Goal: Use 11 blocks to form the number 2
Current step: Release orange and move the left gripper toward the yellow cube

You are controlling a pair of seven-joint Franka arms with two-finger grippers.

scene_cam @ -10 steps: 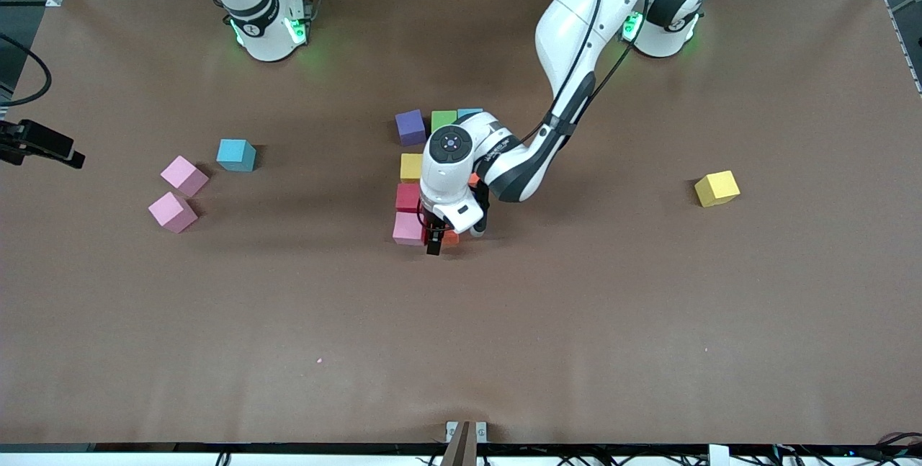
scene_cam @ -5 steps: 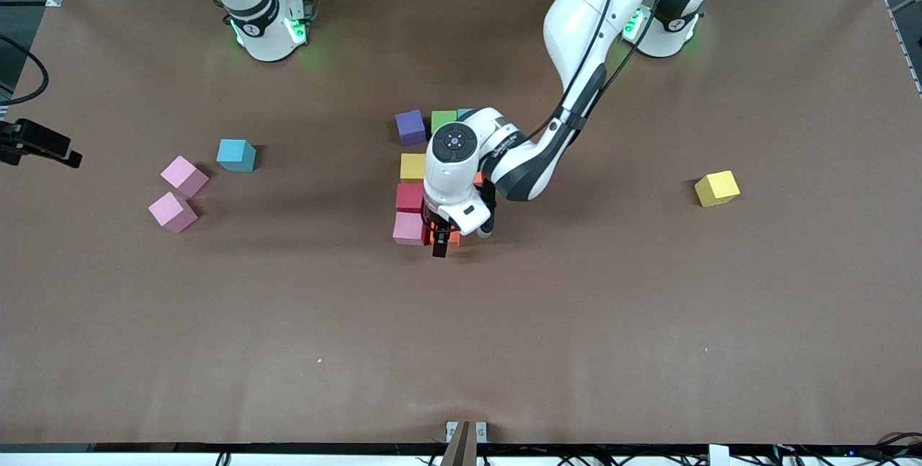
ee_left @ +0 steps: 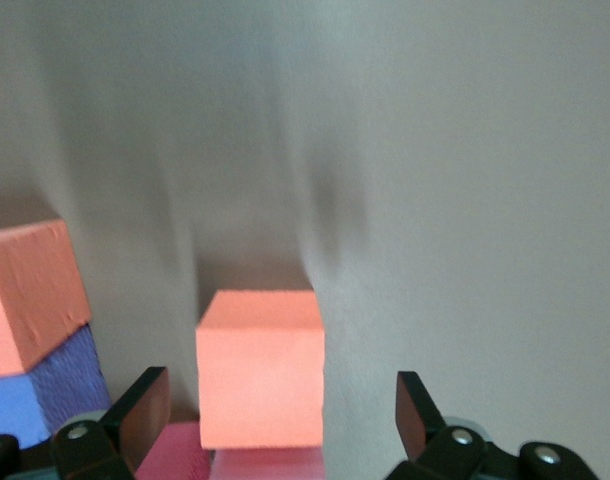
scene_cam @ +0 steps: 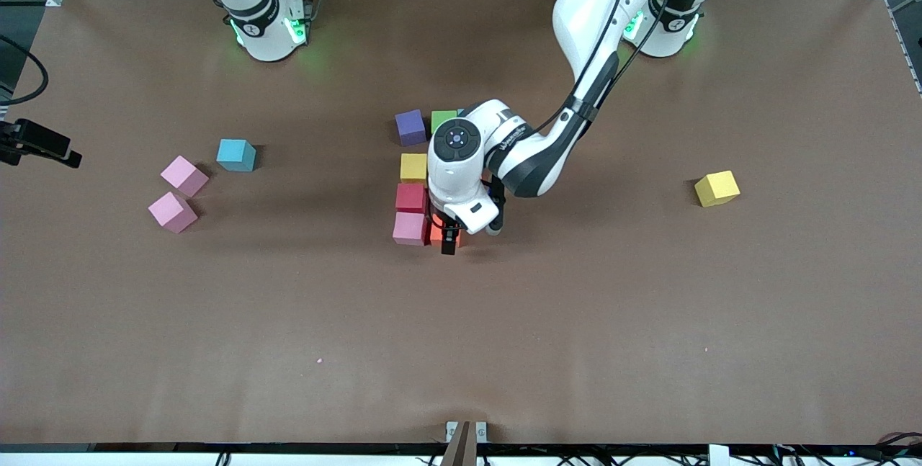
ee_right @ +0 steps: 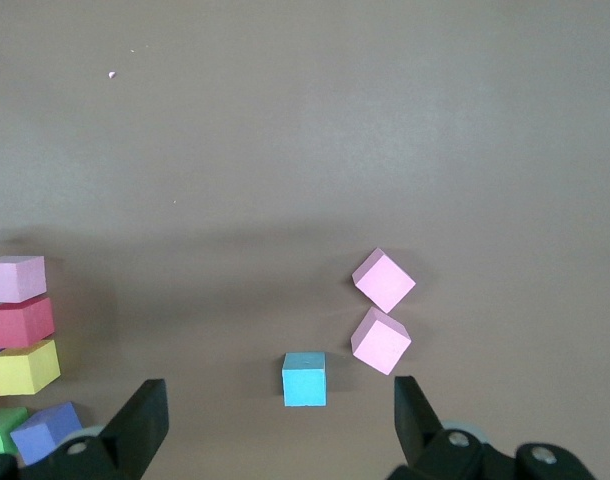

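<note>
Blocks, going from the right arm's end of the table: two pink ones [scene_cam: 184, 176] [scene_cam: 172, 212] and a light blue one [scene_cam: 236, 155] sit loose there, well apart from the cluster. Right gripper [ee_right: 275, 425] hangs over that end, jaws apart, nothing between them; arm waits. Mid-table cluster: purple block [scene_cam: 410, 127] and green block [scene_cam: 442, 120] on the row closest to the arm bases, then a column of yellow block [scene_cam: 413, 166], red block [scene_cam: 411, 196], pink block [scene_cam: 409, 228] running toward the front edge. Orange block [scene_cam: 436, 233] touches that last pink one. Left gripper [scene_cam: 449, 234] is just over the orange block, jaws apart, fingers [ee_left: 137, 408] clear of its sides. Lone yellow block [scene_cam: 717, 188] lies toward the left arm's end.
</note>
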